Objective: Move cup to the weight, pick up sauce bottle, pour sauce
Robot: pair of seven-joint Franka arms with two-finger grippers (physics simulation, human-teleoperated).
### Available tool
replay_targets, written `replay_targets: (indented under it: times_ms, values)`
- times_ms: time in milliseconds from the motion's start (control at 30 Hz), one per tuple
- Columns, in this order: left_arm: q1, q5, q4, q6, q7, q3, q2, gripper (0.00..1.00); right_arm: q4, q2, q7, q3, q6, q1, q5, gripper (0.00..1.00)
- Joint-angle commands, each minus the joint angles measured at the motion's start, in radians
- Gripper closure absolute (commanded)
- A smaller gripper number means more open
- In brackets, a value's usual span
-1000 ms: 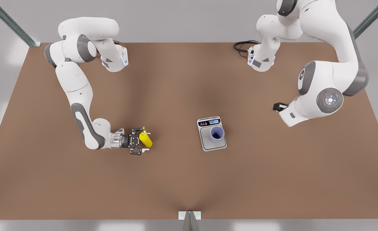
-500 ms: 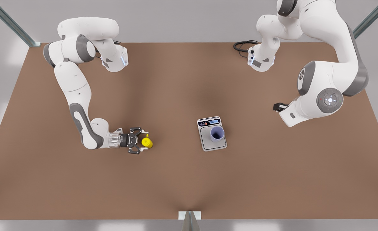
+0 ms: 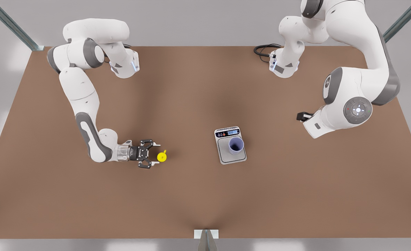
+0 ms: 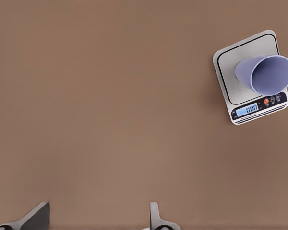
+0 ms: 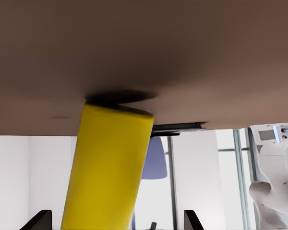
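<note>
- The right gripper sits low over the table on the front view's left, reaching sideways towards the sauce bottle
- Its two fingers are spread apart; in the front view the bottle stands just beyond their tips, and I cannot tell whether either tip touches it
- In the right wrist view the yellow sauce bottle stands between the two dark fingertips, with a gap on each side, and is a little tilted in that picture
- From the front view the bottle is seen from above as a small yellow round with its nozzle sticking out past the edge, standing on the bare table well apart from the weight
- The cup stands upright on the weight's silver-grey platform, towards the display end and the front view's right edge, its open mouth facing up
- The left wrist view looks down on the cup on the weight, whose display strip lies beside the cup
- The left gripper hangs high over the table on the front view's right, apart from the cup and the weight, waiting; its fingertips stand wide apart with nothing between them
</note>
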Motion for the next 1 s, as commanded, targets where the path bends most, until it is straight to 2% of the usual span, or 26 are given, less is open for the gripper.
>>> replay_targets:
  times_ms: [0,67,100,133,200,333,367,400,633,967]
  values:
    - [0.0,0.0,0.0,0.0,0.001,0.0,0.0,0.0,0.002,0.0,0.0,0.014,0.027,-0.002,0.0,0.0]
    - [0.0,0.0,0.0,-0.002,0.0,0.0,0.0,0.0,0.022,0.008,0.014,0.022,0.047,0.013,0.0,0.0]
    - [0.0,0.0,0.0,-0.002,0.001,0.0,0.0,0.0,0.022,0.007,0.003,0.028,0.045,0.012,0.0,0.41]
    - [0.0,0.0,0.0,-0.002,0.001,0.0,0.0,0.0,0.022,0.003,0.013,0.04,0.039,0.01,0.0,0.76]
    - [0.0,0.001,0.002,0.002,0.001,0.0,0.0,0.0,0.017,0.0,0.013,0.05,0.033,0.009,0.0,0.79]
    - [0.0,0.001,0.005,0.006,0.0,0.002,0.003,0.0,0.019,0.0,0.0,0.027,-0.06,-0.02,0.003,0.79]
    - [0.0,0.001,0.006,0.006,0.0,0.002,0.003,0.0,0.022,0.008,0.014,0.027,-0.071,-0.02,0.011,0.36]
    - [0.0,0.0,0.006,0.006,0.0,0.002,0.001,0.0,0.02,0.007,0.007,0.027,-0.073,-0.025,0.011,0.0]
    - [0.0,0.014,0.006,0.018,0.0,0.002,0.011,0.0,0.005,0.054,-0.112,0.013,-0.212,-0.046,0.044,0.0]
    - [0.0,0.012,0.008,0.018,0.001,0.002,0.021,0.0,0.006,0.034,-0.115,-0.039,-0.218,-0.053,0.029,0.0]
